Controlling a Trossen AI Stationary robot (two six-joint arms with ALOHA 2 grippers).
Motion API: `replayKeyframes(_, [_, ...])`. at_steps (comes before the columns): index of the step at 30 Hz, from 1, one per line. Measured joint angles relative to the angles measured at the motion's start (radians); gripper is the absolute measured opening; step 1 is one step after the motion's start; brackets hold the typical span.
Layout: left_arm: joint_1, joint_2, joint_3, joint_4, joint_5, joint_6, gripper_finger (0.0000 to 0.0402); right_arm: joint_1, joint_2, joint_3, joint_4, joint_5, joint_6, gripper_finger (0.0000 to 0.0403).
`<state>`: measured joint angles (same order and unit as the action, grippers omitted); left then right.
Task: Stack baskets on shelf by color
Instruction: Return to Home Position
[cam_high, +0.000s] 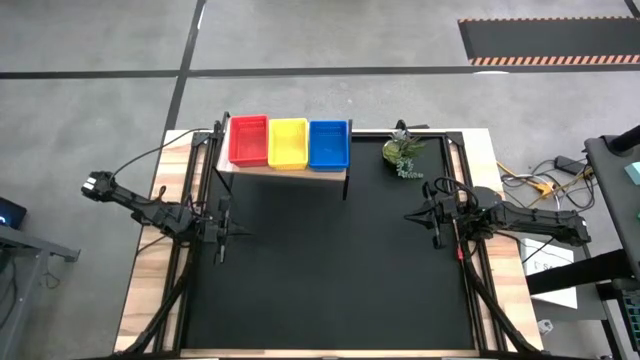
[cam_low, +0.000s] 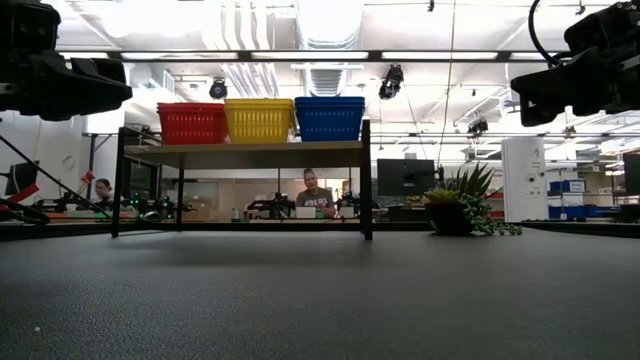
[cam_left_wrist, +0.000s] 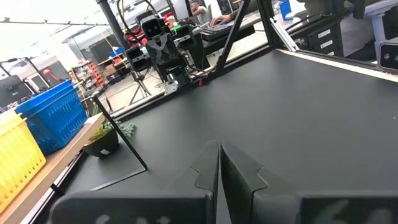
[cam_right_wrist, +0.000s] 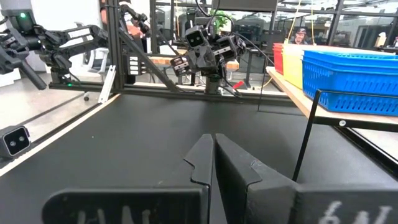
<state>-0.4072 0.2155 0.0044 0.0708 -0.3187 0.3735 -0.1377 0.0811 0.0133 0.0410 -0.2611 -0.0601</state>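
At the upper middle of the high view, a little to the left, the shelf (cam_high: 285, 171) stands on the far part of the table (cam_high: 340, 285). It is a pale wooden board on thin black legs. On it the baskets sit in one row, side by side and touching: the red baskets (cam_high: 248, 141) at the left, the yellow baskets (cam_high: 288, 143) in the centre, the blue baskets (cam_high: 328, 144) at the right. Their walls are full of small holes, and in the low view all three colours reach the same height; how many are nested in each colour I cannot tell. Right of the shelf, and apart from it, stands a small green plant (cam_high: 402, 153). The left gripper (cam_left_wrist: 219, 155) hangs over the left middle of the table and the right gripper (cam_right_wrist: 213, 149) over the right middle. Both are far from the shelf and each has its fingers pressed together on nothing. The tabletop is matte black with wooden edges, and around it lies a grey floor (cam_high: 100, 60) with dark lines. Beyond the table, the low view shows a bright workshop with ceiling pipes and lamps, and a person (cam_low: 312, 195) seated at a desk under the shelf board.
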Motion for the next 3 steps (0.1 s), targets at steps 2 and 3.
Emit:
replayKeyframes(2, [0.0, -0.001, 0.0, 0.0, 0.0, 0.0, 0.0001, 0.0, 0.0, 0.0, 0.0, 0.0, 0.0, 0.0009])
replayKeyframes(3, [0.0, -0.002, 0.0, 0.0, 0.0, 0.0, 0.0001, 0.0, 0.0, 0.0, 0.0, 0.0, 0.0, 0.0009])
